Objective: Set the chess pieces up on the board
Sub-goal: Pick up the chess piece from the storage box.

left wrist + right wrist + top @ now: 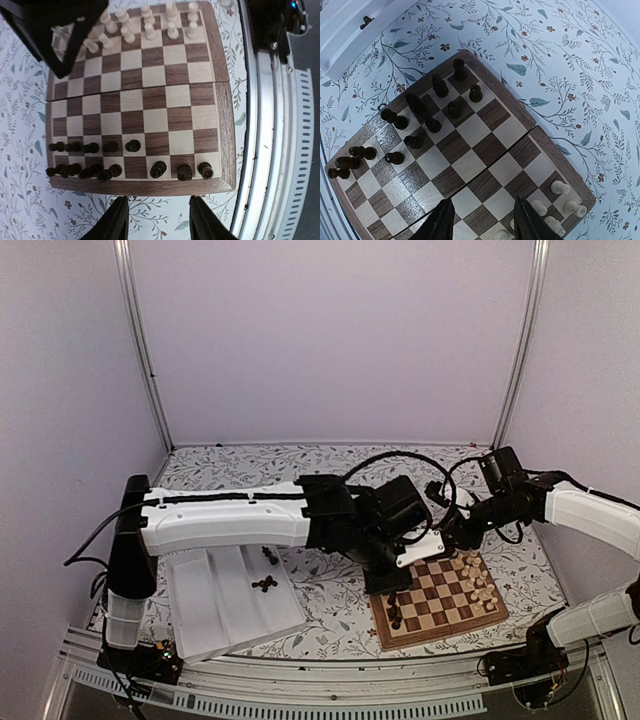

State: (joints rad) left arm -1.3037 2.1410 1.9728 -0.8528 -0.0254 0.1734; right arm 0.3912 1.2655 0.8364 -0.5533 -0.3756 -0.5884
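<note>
Board [445, 602] flat, slightly skewed, pale chess pieces [149, 30] upright

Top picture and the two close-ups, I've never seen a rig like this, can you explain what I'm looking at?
Two robot arms are bolted to a table. The top picture looks down from above and behind them: the left arm and right arm reach toward a board. The close-ups come from cameras on each wrist, looking past the left end effector and right end effector. Both are open and hold nothing. Dark pieces and cream pieces sit at opposite ends of the board; a few more dark ones lie in a white tray.
</note>
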